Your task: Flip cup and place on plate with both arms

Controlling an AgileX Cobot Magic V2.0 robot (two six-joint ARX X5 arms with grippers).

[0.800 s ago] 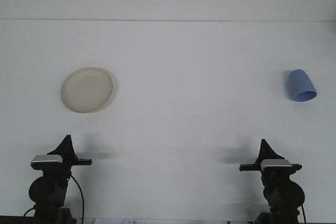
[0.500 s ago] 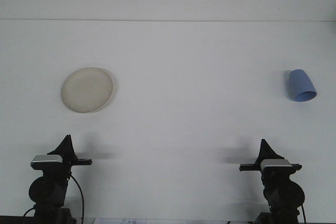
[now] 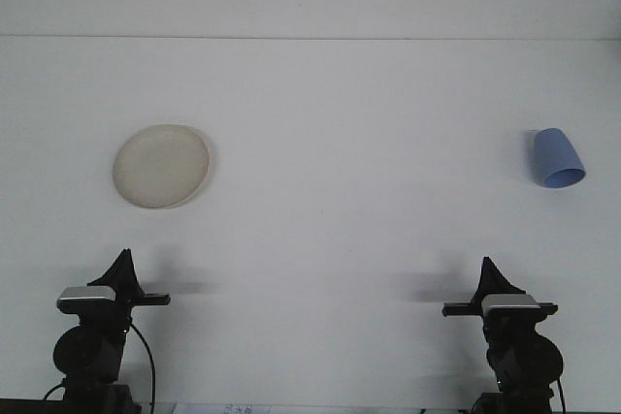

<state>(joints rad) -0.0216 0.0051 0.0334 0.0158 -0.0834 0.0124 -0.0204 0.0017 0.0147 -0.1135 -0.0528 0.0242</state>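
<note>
Starting from the right gripper (image 3: 488,271), parked low at the near right edge of the white table (image 3: 369,230), its jaws cannot be read from this front view; the blue cup (image 3: 558,158) lies ahead of it and a little to its right, well apart, its mouth toward the camera and its long axis tilted slightly; the left gripper (image 3: 122,266), equally unreadable, sits far from the cup but nearly in line with the cream plate (image 3: 161,166) ahead of it; so the right arm looks the natural one to reach first.
</note>
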